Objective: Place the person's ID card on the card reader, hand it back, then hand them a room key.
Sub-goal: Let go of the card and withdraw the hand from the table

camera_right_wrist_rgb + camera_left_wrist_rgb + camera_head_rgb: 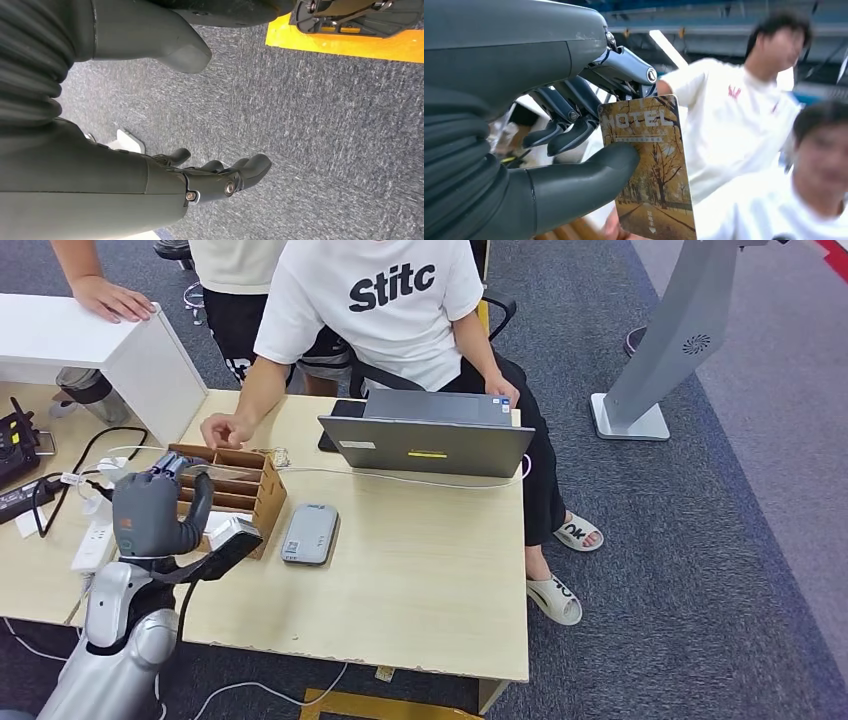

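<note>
The key card is a brown-gold rectangle printed with "HOTEL" in pale letters over a picture of an autumn tree avenue; it is pinched upright between the thumb and fingers of the left hand, raised over the cardboard card rack on the left part of the table. The card reader, a flat grey rounded slab with a small label, lies on the table just right of the rack with nothing on it.

Glossy printed room key; pale smooth wooden table.
</note>
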